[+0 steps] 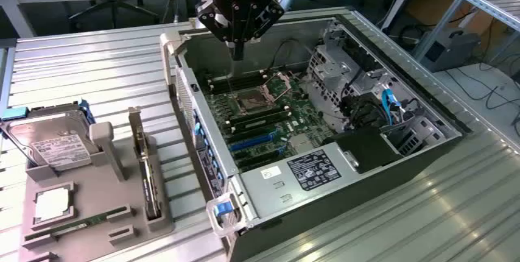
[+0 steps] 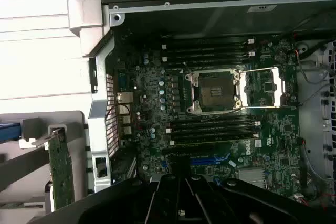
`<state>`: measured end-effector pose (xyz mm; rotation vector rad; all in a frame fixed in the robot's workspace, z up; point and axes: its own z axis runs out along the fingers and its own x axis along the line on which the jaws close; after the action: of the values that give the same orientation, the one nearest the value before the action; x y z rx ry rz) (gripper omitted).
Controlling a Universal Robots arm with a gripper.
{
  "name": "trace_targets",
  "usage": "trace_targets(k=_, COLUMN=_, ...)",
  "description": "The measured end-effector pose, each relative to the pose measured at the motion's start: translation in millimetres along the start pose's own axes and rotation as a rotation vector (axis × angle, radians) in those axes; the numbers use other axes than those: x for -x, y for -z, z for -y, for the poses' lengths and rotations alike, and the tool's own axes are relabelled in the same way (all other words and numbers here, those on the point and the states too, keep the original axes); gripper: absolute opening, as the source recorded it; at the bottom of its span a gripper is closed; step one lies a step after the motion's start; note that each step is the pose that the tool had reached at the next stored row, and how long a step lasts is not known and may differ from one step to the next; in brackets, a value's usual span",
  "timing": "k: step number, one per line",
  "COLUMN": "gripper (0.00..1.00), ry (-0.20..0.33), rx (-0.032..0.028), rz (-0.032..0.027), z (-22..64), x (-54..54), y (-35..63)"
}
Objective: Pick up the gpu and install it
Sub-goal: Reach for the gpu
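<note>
gpu [image 1: 148,177] in tray [image 1: 106,192] — beside computer case [image 1: 357,208]

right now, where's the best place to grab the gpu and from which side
Probably its upper long edge, mid-length, from straight above: the gpu stands on edge in the grey holder, top edge exposed, lower edge sunk in the slot.

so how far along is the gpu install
Nothing looks done yet: the gpu stands on edge in the grey holder beside the computer case. In hand: nothing; the tool is shut and empty above the motherboard. Left: both the pickup and the install; the blue expansion slots are bare.
</note>
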<state>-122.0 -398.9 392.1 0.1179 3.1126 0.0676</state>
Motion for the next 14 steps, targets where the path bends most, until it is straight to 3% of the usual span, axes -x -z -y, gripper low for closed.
trace_targets(k=14, gripper=0.11, ry=0.000, rx=0.0002, rz=0.0002, z=0.1, x=-0.8, y=-0.4)
